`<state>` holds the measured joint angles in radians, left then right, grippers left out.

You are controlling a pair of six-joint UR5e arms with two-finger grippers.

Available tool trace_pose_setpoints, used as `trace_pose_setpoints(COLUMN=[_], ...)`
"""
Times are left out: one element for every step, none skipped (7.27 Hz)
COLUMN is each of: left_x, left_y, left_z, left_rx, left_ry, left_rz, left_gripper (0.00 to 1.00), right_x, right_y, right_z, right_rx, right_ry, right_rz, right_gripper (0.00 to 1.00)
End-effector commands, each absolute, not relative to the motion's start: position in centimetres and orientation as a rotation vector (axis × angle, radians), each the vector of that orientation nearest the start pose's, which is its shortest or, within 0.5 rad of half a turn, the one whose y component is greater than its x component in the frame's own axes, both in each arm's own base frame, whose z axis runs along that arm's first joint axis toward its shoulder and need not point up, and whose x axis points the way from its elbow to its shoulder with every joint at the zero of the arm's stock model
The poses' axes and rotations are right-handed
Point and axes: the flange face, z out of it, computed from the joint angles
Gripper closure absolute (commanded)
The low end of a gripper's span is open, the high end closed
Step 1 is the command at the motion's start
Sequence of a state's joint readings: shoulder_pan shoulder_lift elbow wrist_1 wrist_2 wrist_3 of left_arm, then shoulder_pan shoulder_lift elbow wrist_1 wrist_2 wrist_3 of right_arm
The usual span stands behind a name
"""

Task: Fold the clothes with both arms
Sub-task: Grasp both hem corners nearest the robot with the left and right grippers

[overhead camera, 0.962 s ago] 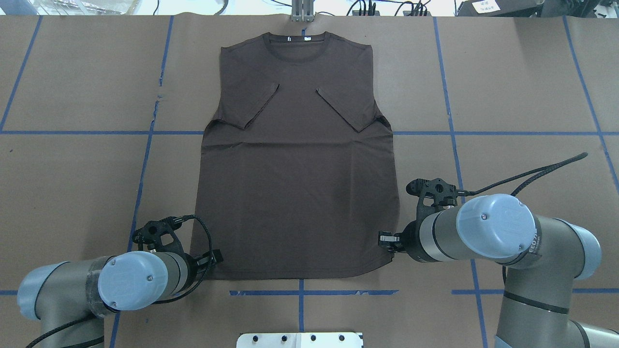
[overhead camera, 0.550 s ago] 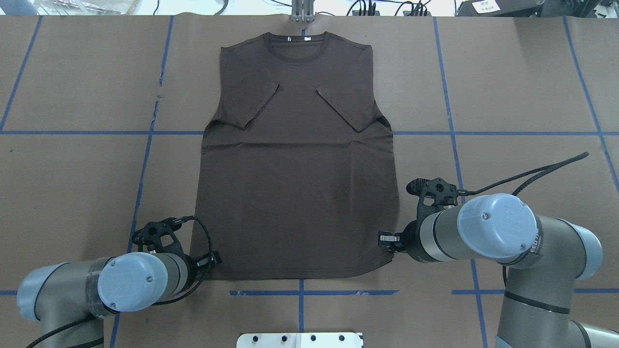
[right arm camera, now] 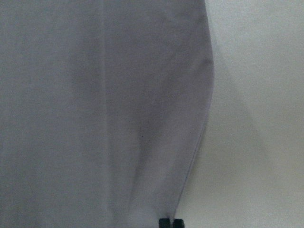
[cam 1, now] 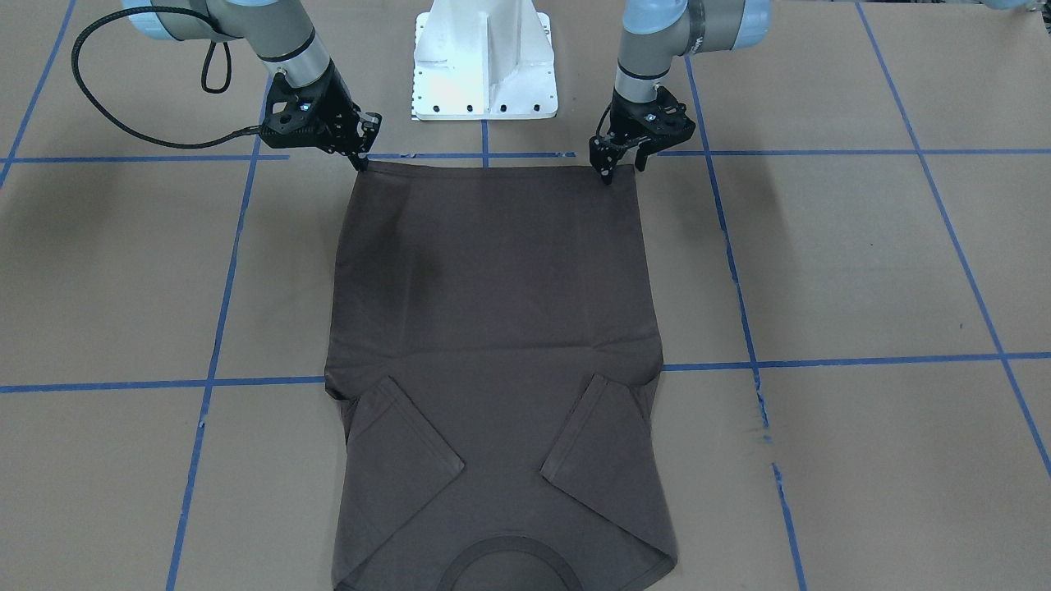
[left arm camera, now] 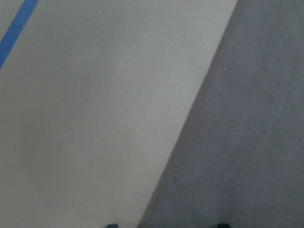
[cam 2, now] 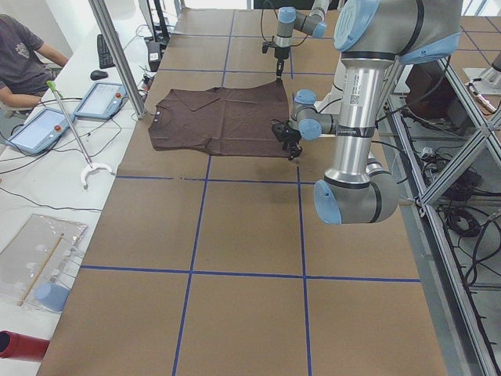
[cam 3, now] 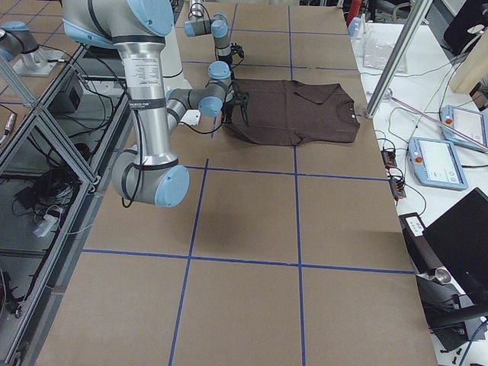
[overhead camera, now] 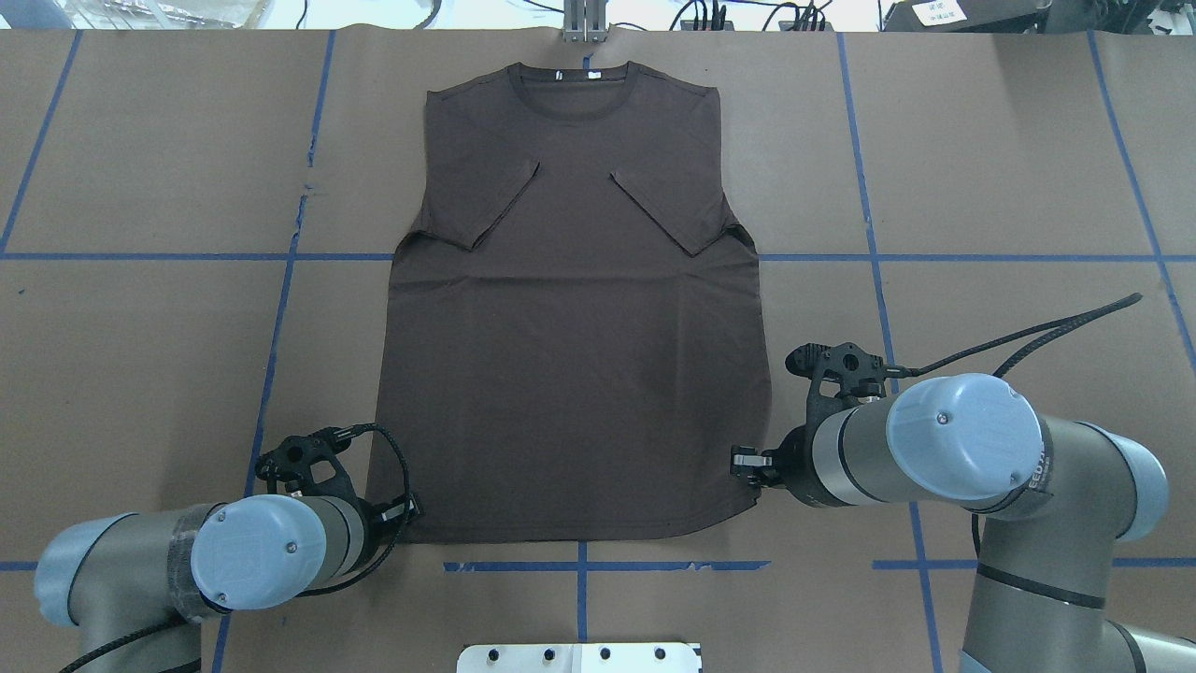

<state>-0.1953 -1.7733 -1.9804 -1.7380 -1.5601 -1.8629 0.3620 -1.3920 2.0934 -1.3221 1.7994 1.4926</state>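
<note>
The dark brown T-shirt lies flat in the middle of the bench, which is covered with brown paper and crossed by blue tape lines. Seen from overhead, its collar points to 12 o'clock, with two small white tags showing inside it, and its hem runs along the 6 o'clock side. Both short sleeves are folded inward and lie on the chest. The left arm reaches to the hem corner at about 7 o'clock of the shirt, and the right arm reaches to the hem corner at about 5 o'clock. The left jaws are wide open and hold nothing. In the left wrist view the two fingertips stand far apart at the lower edge, one over the bare paper and the other over the cloth, so the side edge of the shirt passes between them. The right jaws are closed. In the right wrist view the fingertips are pressed together on the edge of the cloth, and the fabric rises in a soft fold toward them. In the front-facing view both arms point steeply down at their corners, and the white pedestal stands at 12 o'clock between them, near the hem but not touching it.
</note>
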Motion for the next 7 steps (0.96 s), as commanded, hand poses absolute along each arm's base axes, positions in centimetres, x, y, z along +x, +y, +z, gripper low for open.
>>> trace_pose_setpoints(left_x=[51.17,51.14,51.07,51.03,50.93,50.86,50.92], left_y=[-23.45,-23.43,-23.42,-23.41,-23.47,-23.46,-23.37], left_z=[35.13,35.06,34.77,34.70,34.71,34.59,34.48], left_rx=[-0.032,-0.033,-0.033,-0.032,-0.032,-0.032,-0.033], left_ry=[0.792,0.794,0.800,0.801,0.802,0.803,0.798], left_rz=[-0.462,-0.460,-0.460,-0.458,-0.459,-0.459,-0.456], left_gripper=[0.70,0.72,0.72,0.72,0.72,0.72,0.72], right_x=[-43.95,-43.90,-43.92,-43.92,-43.92,-43.90,-43.90], right_y=[-28.48,-28.55,-28.56,-28.56,-28.56,-28.55,-28.55], right_z=[30.32,30.32,30.24,30.24,30.24,30.32,30.32], right_rx=[0.000,0.001,0.002,0.002,0.002,0.001,0.001], right_ry=[-0.969,-0.969,-0.971,-0.971,-0.971,-0.969,-0.969], right_rz=[0.153,0.154,0.154,0.154,0.154,0.154,0.154], right_gripper=[1.00,1.00,1.00,1.00,1.00,1.00,1.00])
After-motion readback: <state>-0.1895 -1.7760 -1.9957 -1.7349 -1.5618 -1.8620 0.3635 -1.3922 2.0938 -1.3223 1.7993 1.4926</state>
